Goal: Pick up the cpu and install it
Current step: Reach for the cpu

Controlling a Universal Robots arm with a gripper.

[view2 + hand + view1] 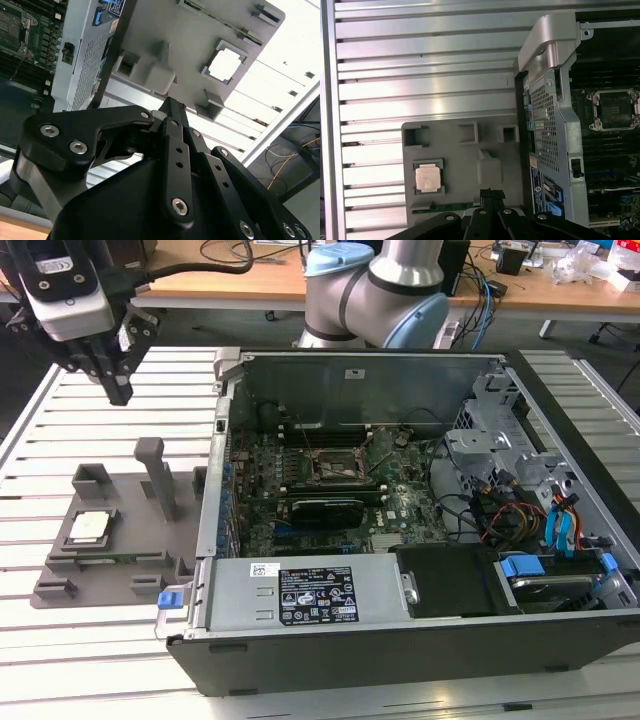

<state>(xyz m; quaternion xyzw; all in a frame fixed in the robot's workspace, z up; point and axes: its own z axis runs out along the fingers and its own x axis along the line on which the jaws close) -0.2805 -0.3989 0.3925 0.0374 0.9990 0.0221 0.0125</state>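
Slats of pale metal form the bench point(30, 440), and on it the open computer case point(400, 660) takes up most of the exterior view's right, with the green motherboard point(400, 510) lying flat inside and its black-framed socket point(335, 468) bare. Just beside the case, toward the exterior view's left, sits the grey fixture plate point(120, 575), and the cpu point(88, 527) rests flat in a shallow nest on it, silver plate up. The arm's jaws hang over the bench beyond the fixture, well apart from the cpu; in both wrist views we see the tips brought together with nothing between them. We judge the cpu to be light, stiff and thin, with a smooth metal top that offers little friction and an underside that is likely delicate. We would take it by two opposite edges of the darker rim, level and with modest force, where the nest's low walls leave the sides free. Which sides those are we cannot tell.
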